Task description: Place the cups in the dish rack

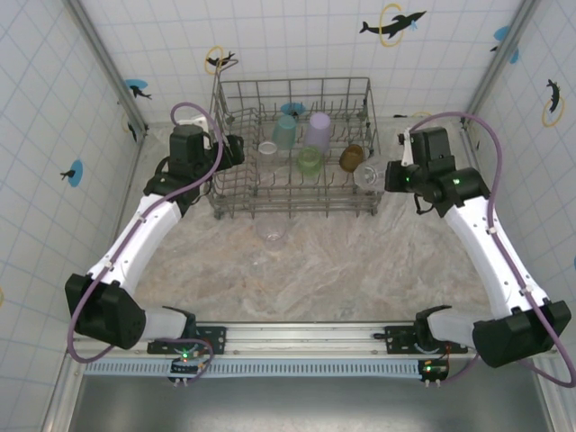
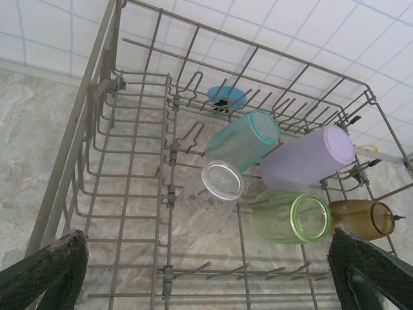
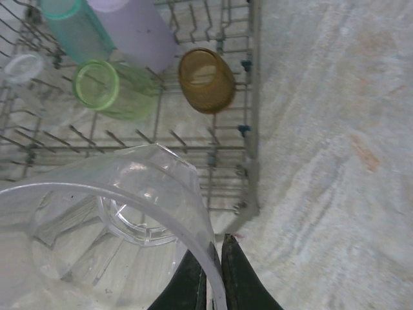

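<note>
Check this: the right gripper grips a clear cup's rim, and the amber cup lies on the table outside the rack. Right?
No: the amber cup lies inside the rack, as the right wrist view shows. The rest stands.

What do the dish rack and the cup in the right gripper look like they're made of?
Dish rack: grey wire, probably coated metal, matte; thin stiff rods bent and joined at crossings. Clear cup, rim pinched in the right gripper: see-through and glossy, likely plastic, glass not ruled out; thin wall, moulded ribs in base.
</note>
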`<state>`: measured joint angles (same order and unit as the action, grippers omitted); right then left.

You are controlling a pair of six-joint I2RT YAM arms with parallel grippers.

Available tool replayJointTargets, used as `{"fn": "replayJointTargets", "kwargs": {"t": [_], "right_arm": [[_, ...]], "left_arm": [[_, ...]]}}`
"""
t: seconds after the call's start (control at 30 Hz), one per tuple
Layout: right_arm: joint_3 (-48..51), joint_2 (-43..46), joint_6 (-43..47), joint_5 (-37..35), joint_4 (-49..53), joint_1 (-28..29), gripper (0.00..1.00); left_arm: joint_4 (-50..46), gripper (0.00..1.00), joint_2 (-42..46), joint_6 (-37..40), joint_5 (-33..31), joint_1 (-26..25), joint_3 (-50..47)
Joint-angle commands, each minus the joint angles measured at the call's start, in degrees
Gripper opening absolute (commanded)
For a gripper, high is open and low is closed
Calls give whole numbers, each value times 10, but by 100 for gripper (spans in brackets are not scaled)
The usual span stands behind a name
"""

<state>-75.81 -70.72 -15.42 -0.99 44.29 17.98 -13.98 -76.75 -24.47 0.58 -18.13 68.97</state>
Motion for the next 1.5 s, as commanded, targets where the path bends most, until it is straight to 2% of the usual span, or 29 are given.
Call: {"fn": "replayJointTargets", "kwargs": {"t": [0.0, 0.3, 0.77, 1.03, 1.2, 1.47], "right_arm": [[-7, -11, -26, 61, -91, 0, 0], [3, -48, -59, 109, -195, 9, 0], [101, -86, -161, 225, -451, 12, 0], [138, -146, -270, 323, -650, 14, 0], [147, -192, -351, 350, -769, 21, 0], [141, -255, -447, 367, -893, 37, 0]], "left_arm": [[-16, 98, -9, 1, 17, -3, 32], [-12, 98, -36, -12, 48, -4, 67], [49, 98, -106, -80, 187, -3, 94], [116, 98, -126, -144, 244, -4, 93], [190, 98, -132, -210, 289, -3, 67], [244, 98, -136, -262, 303, -3, 43]]}}
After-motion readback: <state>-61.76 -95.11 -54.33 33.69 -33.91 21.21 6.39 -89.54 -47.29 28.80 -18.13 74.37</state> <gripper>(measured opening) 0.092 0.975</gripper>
